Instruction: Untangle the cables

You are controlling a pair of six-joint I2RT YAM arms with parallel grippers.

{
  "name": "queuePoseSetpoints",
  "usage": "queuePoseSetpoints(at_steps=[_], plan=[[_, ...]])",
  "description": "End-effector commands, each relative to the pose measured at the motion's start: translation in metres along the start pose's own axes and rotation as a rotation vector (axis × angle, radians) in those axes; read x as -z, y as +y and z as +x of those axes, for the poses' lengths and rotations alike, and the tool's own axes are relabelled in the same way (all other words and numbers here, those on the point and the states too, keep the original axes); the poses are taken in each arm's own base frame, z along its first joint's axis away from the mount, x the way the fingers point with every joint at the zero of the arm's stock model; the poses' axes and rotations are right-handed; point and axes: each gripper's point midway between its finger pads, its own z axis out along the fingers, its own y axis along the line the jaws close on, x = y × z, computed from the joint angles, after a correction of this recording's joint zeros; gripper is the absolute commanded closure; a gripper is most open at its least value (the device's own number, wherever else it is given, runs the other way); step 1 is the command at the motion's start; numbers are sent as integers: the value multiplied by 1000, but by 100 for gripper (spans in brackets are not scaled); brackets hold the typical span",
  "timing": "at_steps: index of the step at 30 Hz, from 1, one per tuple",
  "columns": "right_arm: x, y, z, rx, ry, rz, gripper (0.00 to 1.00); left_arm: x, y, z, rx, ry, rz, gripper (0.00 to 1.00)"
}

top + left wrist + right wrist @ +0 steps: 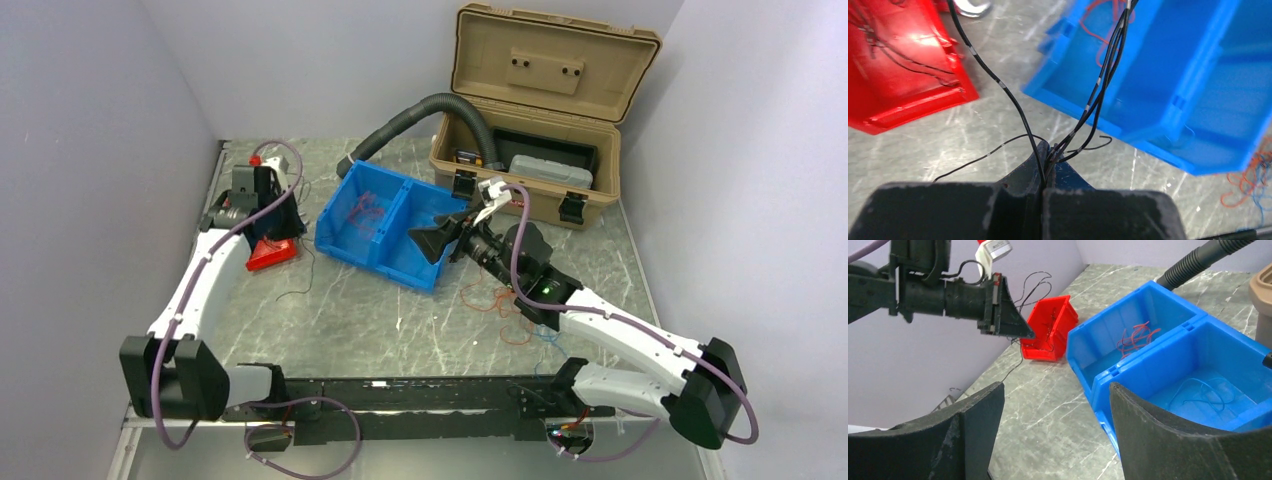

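- My left gripper is pinched shut on black cables, left of the blue bin.
- My right gripper stands with fingers apart at the bin's right end.

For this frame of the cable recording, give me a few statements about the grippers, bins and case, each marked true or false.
1. The left gripper is shut on black cables. True.
2. The right gripper holds a red cable. False: it is open and empty.
3. In the blue bin, red cables lie in one compartment and blue cables in the other. True.
4. The tan case has its lid shut. False: the lid stands open.
5. No cables lie on the table. False: a tangle of red and blue cables lies on it beside the right arm.
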Motion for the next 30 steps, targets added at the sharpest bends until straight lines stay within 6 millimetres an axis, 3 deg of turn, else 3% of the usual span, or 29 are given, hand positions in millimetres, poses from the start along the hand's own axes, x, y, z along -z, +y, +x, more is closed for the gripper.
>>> queuePoseSetpoints(at_steps=[1, 6, 11, 17, 23, 27, 30], plan=[[7, 2, -20, 33, -82, -13, 21, -1, 35, -41, 23, -49, -179, 100], [13, 2, -27, 51, -94, -19, 21, -19, 83, -57, 66, 57, -359, 100], [23, -3, -37, 61, -123, -4, 21, -29, 114, -86, 55, 44, -498, 100], [33, -10, -41, 57, -134, -8, 21, -48, 144, -85, -8, 154, -635, 100], [38, -16, -42, 42, -137, -9, 21, -82, 172, -56, -50, 315, -766, 100], [37, -18, -40, 19, -143, -14, 21, -130, 164, -40, -16, 320, -684, 100], [38, -16, -38, 9, -130, -29, 21, -152, 160, -26, 1, 383, -628, 100]])
